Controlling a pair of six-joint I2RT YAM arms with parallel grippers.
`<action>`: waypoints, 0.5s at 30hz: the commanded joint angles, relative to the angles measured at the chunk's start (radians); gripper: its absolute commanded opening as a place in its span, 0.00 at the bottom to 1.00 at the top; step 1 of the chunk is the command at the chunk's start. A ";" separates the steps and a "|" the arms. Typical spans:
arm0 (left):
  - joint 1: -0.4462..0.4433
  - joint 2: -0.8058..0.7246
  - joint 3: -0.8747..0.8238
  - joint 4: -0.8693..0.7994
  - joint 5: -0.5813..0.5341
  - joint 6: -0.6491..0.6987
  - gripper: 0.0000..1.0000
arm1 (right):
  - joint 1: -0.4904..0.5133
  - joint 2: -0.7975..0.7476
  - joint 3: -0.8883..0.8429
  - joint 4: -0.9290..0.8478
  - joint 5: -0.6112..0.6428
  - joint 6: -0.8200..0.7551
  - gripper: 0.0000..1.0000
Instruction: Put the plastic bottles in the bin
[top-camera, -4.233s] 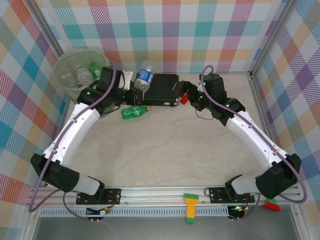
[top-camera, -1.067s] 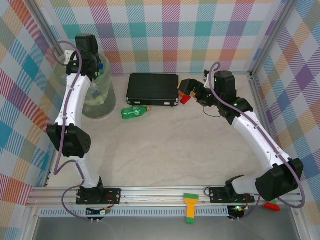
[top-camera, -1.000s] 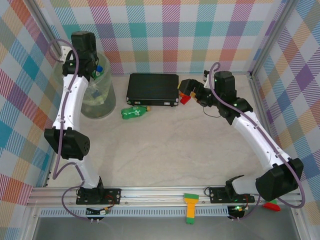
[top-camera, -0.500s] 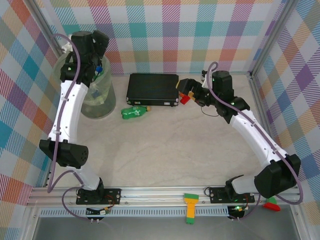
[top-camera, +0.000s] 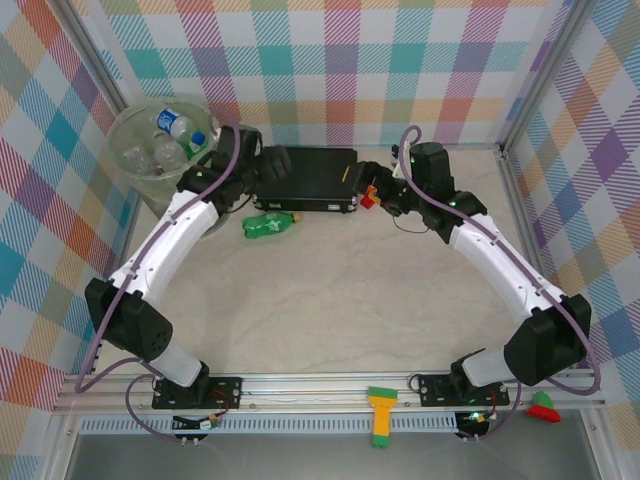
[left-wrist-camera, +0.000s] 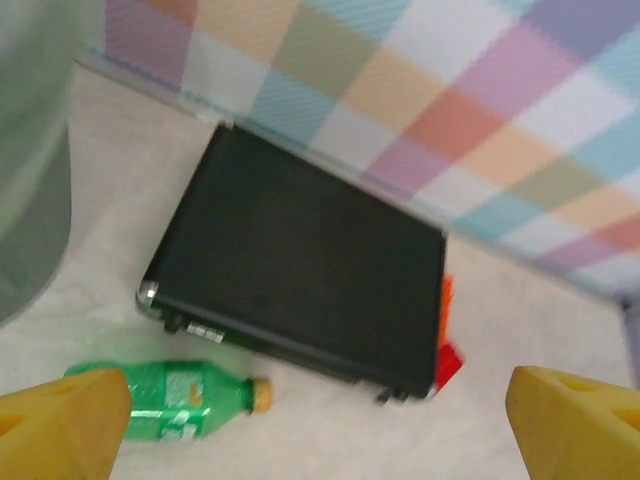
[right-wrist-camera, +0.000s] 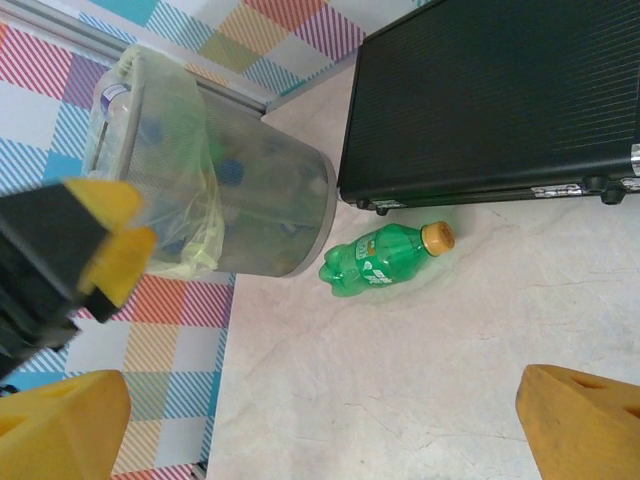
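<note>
A green plastic bottle (top-camera: 268, 224) with an orange cap lies on its side on the table in front of the black case (top-camera: 312, 178). It also lies low left in the left wrist view, green bottle (left-wrist-camera: 175, 405), and mid-frame in the right wrist view, green bottle (right-wrist-camera: 385, 258). The bin (top-camera: 112, 145) stands at the far left and holds a blue-labelled bottle (top-camera: 176, 125) and clear ones. My left gripper (top-camera: 265, 172) hovers open and empty at the case's left end, above the green bottle, left gripper (left-wrist-camera: 320, 440). My right gripper (top-camera: 370, 186) is open and empty at the case's right end, right gripper (right-wrist-camera: 320, 430).
Small orange and red toy pieces (left-wrist-camera: 447, 340) sit at the case's right corner. The bin (right-wrist-camera: 260, 210) stands just left of the green bottle, with the checked wall behind it. My left gripper's yellow fingertips (right-wrist-camera: 110, 235) show beside the bin. Bare table lies in front of the bottle.
My left arm swung down from above the bin and rightward to the case's left end. A blue-labelled bottle now lies in the bin. The right arm shifted slightly left.
</note>
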 joint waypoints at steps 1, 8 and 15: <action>-0.028 0.016 -0.059 0.017 0.005 0.174 0.96 | 0.007 -0.032 0.031 -0.021 0.026 -0.010 0.99; -0.034 0.120 -0.119 0.036 -0.040 0.348 0.97 | 0.013 -0.075 0.028 -0.065 0.055 -0.018 0.99; -0.020 0.263 -0.082 0.064 -0.089 0.466 1.00 | 0.014 -0.109 0.032 -0.108 0.084 -0.031 0.99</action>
